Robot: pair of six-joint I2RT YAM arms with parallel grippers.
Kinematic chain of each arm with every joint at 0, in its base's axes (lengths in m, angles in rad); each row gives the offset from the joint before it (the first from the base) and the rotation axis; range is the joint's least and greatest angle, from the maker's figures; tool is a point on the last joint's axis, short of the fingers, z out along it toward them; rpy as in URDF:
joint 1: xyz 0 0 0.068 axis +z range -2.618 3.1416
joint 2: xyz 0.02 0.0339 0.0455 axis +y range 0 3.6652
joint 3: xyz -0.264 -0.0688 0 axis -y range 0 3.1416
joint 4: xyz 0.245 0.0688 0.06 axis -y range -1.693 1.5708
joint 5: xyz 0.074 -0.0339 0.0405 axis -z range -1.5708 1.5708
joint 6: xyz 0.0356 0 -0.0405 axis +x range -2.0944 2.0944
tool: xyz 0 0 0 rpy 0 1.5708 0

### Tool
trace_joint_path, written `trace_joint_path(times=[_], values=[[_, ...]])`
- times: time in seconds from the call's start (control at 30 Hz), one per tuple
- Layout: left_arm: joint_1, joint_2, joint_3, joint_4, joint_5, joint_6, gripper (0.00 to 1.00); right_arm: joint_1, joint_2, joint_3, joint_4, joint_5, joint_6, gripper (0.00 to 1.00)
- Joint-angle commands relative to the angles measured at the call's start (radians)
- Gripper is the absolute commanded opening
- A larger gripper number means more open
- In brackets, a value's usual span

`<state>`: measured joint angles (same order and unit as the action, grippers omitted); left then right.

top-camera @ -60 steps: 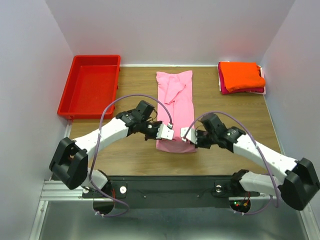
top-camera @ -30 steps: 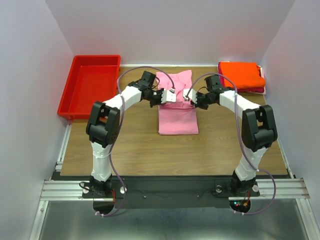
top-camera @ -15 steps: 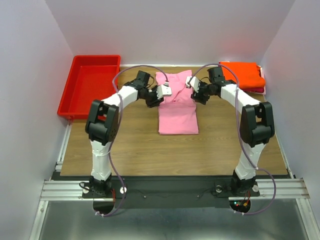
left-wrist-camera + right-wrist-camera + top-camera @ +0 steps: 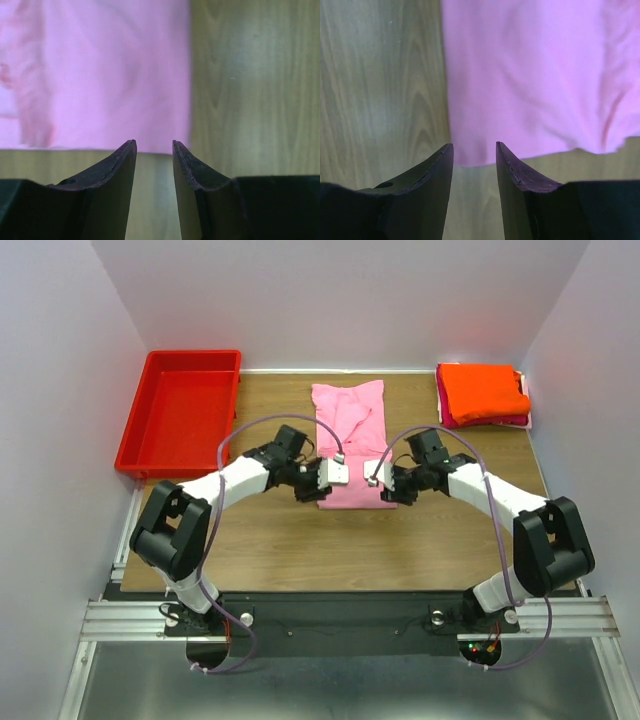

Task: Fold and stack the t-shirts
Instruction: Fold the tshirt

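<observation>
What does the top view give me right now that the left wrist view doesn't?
Only the top view shows the red tray, the folded orange shirt stack, the whole pink shirt and both arms, with the right gripper at the shirt's near right corner. Only the left wrist view shows the left gripper with a gap between its fingers, nothing held, just short of the shirt's near edge. Both show the pink shirt flat on the wooden table.

Nothing readable anywhere, honestly. No print or logo on the light pink t-shirt (image 4: 350, 440), no label on the folded orange t-shirt (image 4: 483, 390) in the corner, no marking on the red tray (image 4: 180, 415), and the arms and the wooden worktop (image 4: 430, 540) show no lettering or numbers either.
</observation>
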<state>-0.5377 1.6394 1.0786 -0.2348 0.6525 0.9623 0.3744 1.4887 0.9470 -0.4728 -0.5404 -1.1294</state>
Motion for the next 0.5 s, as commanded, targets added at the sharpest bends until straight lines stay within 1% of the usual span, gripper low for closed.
trace_joint_path(times=[0.0,0.13,0.27,0.47], values=[[-0.053,-0.032,-0.084,0.090,-0.045,-0.046,0.47,0.024,0.022,-0.036,0.029,0.046,0.003,0.45],[-0.096,-0.023,-0.144,0.164,-0.138,-0.024,0.47,0.035,0.039,-0.059,0.063,0.072,0.014,0.44],[-0.099,0.019,-0.157,0.187,-0.175,-0.030,0.47,0.050,0.039,-0.092,0.098,0.079,0.023,0.43],[-0.102,0.049,-0.154,0.195,-0.182,-0.033,0.46,0.058,0.076,-0.134,0.143,0.114,0.014,0.42]])
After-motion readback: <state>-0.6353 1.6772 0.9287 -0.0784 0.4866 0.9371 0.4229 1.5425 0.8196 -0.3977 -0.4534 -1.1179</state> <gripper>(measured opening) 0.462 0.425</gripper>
